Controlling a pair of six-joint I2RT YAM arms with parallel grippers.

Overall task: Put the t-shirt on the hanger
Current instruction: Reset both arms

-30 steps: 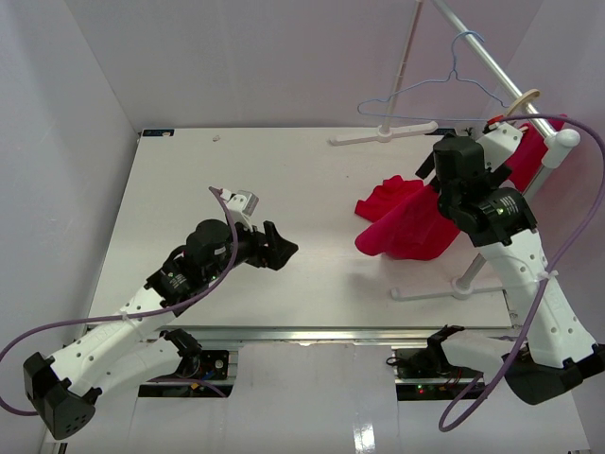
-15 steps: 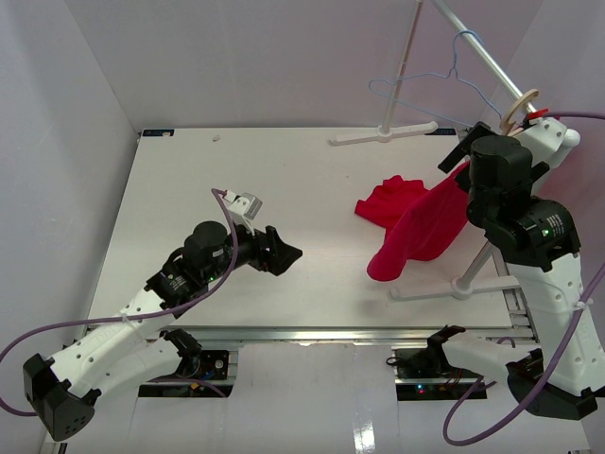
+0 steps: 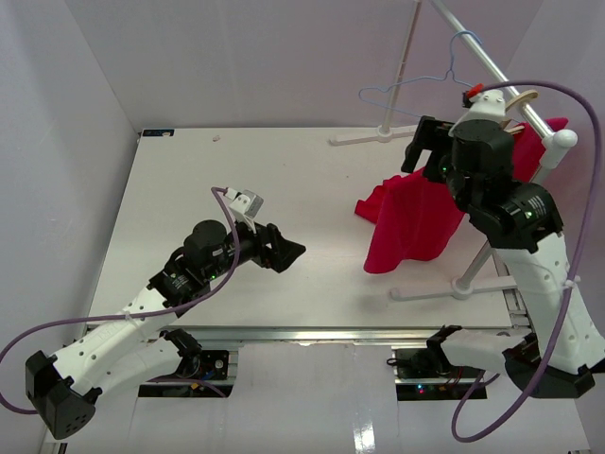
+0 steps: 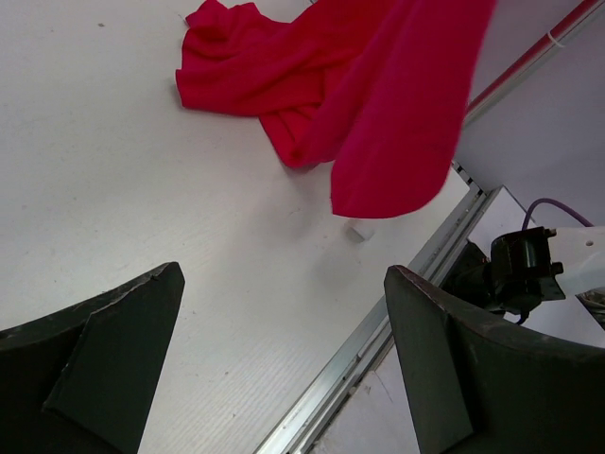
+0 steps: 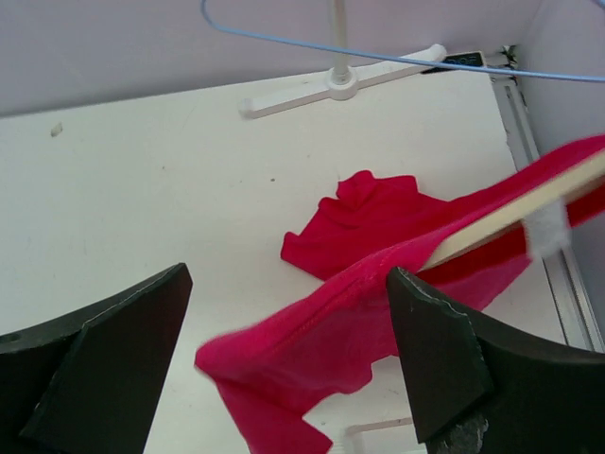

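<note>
Top external view: the red t-shirt (image 3: 411, 222) hangs from the wooden hanger (image 3: 523, 98) on the rail (image 3: 492, 59) at right, its lower end trailing on the worktop (image 3: 189, 189). The right tool (image 3: 423, 149), jaws wide and empty, hovers beside the cloth. The left tool (image 3: 288, 251), likewise spread and empty, is well apart from it.

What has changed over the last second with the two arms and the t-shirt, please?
The right gripper lifted up and back toward the rail, open and holding nothing. The t-shirt already hung from the hanger and only its loose lower part shifted, its far end still lying down. The left gripper, open, barely shifted; the blue wire hanger swung a little.
</note>
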